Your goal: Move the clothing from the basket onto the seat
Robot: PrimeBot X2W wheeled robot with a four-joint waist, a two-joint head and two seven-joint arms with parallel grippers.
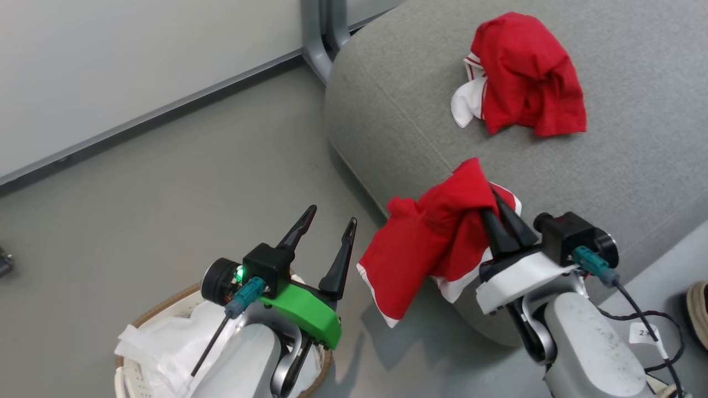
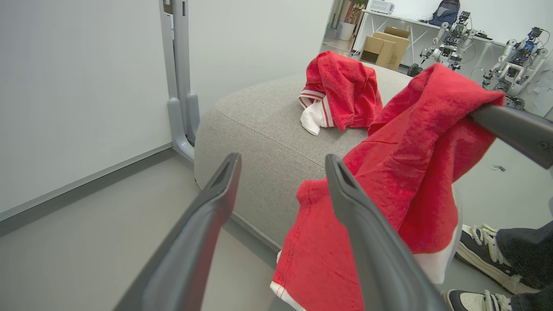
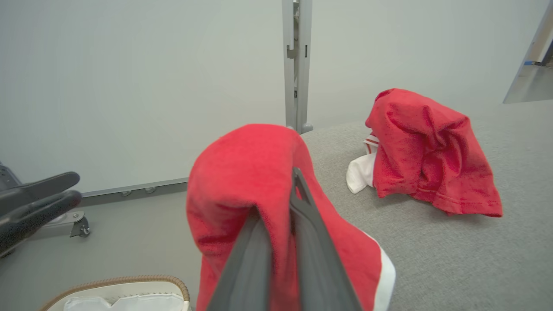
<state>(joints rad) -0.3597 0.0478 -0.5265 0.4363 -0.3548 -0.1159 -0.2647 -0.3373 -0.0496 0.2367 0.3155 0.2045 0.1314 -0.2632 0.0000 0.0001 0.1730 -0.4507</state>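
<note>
One red garment point(image 1: 525, 74) point(image 2: 341, 93) point(image 3: 427, 151) with white trim lies crumpled on the grey seat point(image 1: 398, 99) point(image 2: 268, 125) point(image 3: 432, 259). The second red garment point(image 1: 431, 243) point(image 2: 402, 190) point(image 3: 242, 181) hangs at the seat's near edge, with my right gripper point(image 1: 489, 202) point(image 3: 293, 185) shut on its top fold. My left gripper point(image 1: 332, 218) point(image 2: 281, 168) stands open and holds nothing, above the basket point(image 1: 166, 307) point(image 3: 129, 287), whose white liner point(image 1: 166, 342) shows inside.
A grey metal post point(image 1: 321, 38) point(image 2: 181, 86) stands by the wall behind the seat. A person's shoes point(image 2: 479, 246) are on the floor at the right, beside the seat. Bare grey floor point(image 1: 166, 193) lies left of the seat.
</note>
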